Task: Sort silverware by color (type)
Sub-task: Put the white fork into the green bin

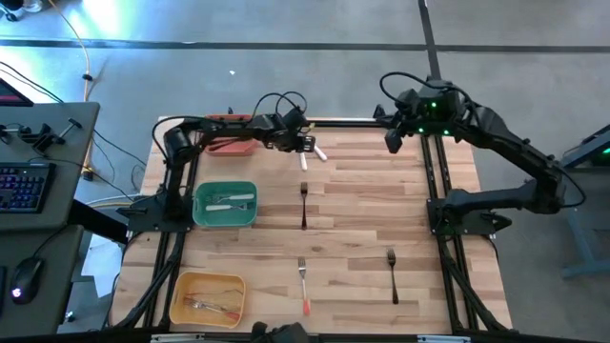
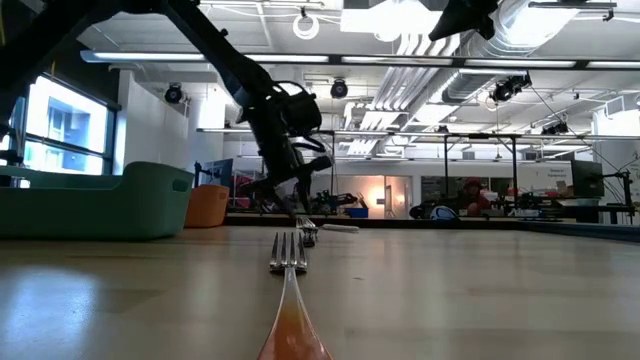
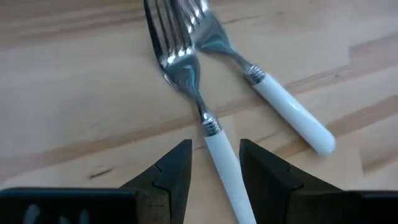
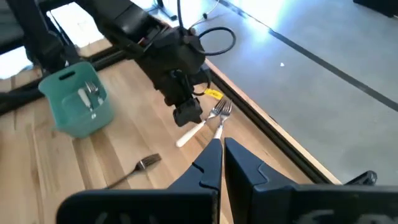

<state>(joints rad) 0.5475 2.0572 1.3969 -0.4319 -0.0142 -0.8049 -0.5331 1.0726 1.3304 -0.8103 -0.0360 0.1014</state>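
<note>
Wood table | left claw apart astride white-handled fork (second alongside); right claw together

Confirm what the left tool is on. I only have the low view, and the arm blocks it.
Observer: Left tool straddles the handle of one white fork, jaws open, not clamped.
Operator: Anything next to it?
Observer: A second white fork; the two heads overlap, the handles splay apart.
Operator: What's in the green bin?
Observer: The green bin holds white-handled silverware; I can't count it.
Operator: Where's the right arm?
Observer: The right tool hangs over the table's far right corner, holding nothing.
</note>
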